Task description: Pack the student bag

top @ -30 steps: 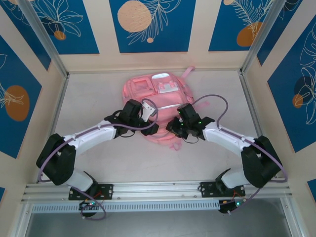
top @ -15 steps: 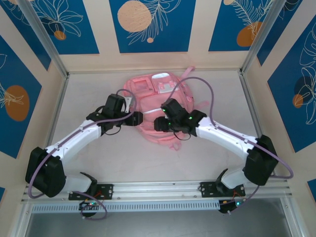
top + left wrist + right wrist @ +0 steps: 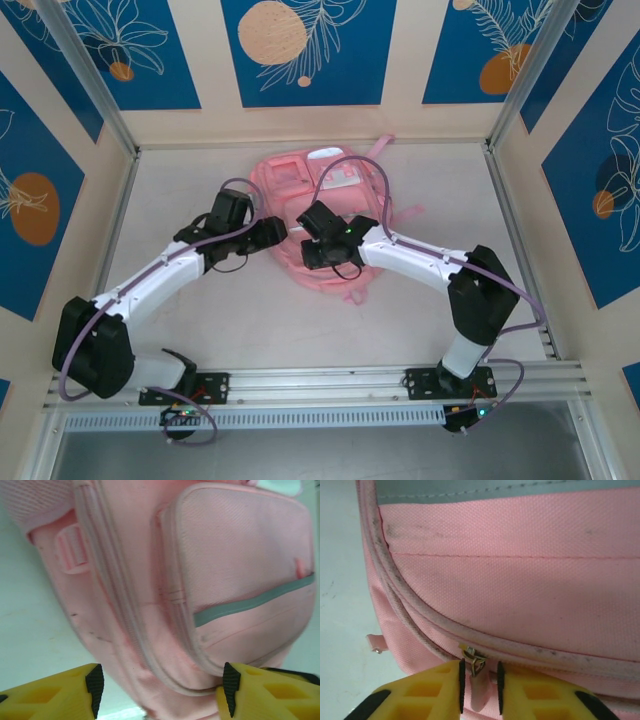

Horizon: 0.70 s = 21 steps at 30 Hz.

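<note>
The right gripper (image 3: 480, 669) has its yellow fingers drawn close together on the pink zip pull (image 3: 478, 689) at the bottom centre of the right wrist view, closing on it at the curved zip seam. The student bag (image 3: 285, 180) lies flat on the table (image 3: 300, 335) in the upper middle of the top view, close to the back wall (image 3: 300, 120). A pale reflective strip (image 3: 250, 605) crosses its front pocket at the right of the left wrist view. The left gripper (image 3: 272, 232) sits at the bag's left edge with its fingers spread wide and nothing between the pads. Blue leaf-patterned panels (image 3: 300, 50) line the walls.
</note>
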Each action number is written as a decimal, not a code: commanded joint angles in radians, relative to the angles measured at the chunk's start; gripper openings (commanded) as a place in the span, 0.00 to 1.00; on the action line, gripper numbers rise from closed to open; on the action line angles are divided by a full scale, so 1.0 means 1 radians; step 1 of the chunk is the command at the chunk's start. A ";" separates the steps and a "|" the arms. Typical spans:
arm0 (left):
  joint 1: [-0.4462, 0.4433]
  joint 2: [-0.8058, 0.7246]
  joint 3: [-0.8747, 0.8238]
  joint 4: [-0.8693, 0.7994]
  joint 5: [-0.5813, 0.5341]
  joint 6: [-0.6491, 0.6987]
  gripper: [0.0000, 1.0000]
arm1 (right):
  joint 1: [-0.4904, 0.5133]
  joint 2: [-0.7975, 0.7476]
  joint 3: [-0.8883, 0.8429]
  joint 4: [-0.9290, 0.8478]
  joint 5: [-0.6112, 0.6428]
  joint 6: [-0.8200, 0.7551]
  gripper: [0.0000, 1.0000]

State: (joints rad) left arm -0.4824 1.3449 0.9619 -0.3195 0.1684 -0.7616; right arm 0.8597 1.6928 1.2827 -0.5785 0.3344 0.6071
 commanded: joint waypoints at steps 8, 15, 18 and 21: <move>0.003 0.141 0.048 0.146 0.162 -0.178 0.53 | -0.039 -0.049 -0.030 -0.035 0.049 0.006 0.00; -0.005 0.199 0.094 0.140 0.165 -0.208 0.41 | -0.050 -0.061 -0.038 -0.026 0.016 -0.007 0.00; -0.007 0.217 0.100 0.142 0.169 -0.217 0.35 | -0.051 -0.065 -0.036 -0.029 0.013 -0.010 0.00; -0.007 0.235 0.102 0.143 0.173 -0.218 0.31 | -0.055 -0.075 -0.040 -0.030 0.015 -0.018 0.00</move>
State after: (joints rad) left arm -0.4828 1.5578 1.0397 -0.1795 0.3187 -0.9672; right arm 0.8200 1.6604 1.2598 -0.5957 0.3363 0.6075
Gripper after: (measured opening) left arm 0.319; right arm 0.047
